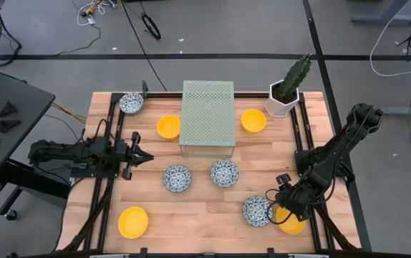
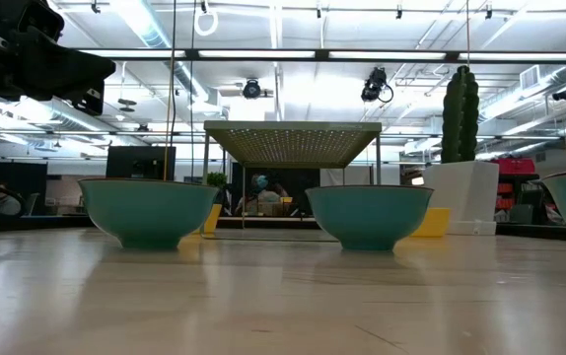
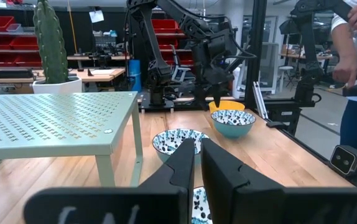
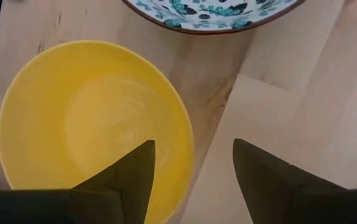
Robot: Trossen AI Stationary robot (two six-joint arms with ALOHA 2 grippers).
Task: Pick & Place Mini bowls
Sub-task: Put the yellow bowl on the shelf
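While your right gripper [image 1: 283, 209] hangs low at the table's [image 1: 205, 222] near right corner, its fingers stand wide apart and hold nothing. One finger is over the yellow bowl [image 4: 94, 124], the other past its rim. A blue-patterned bowl [image 1: 257, 211] sits just beside. Your left gripper [image 1: 145, 157] waits near the left edge, fingers almost together and empty. Bare wood lies between the bowls.
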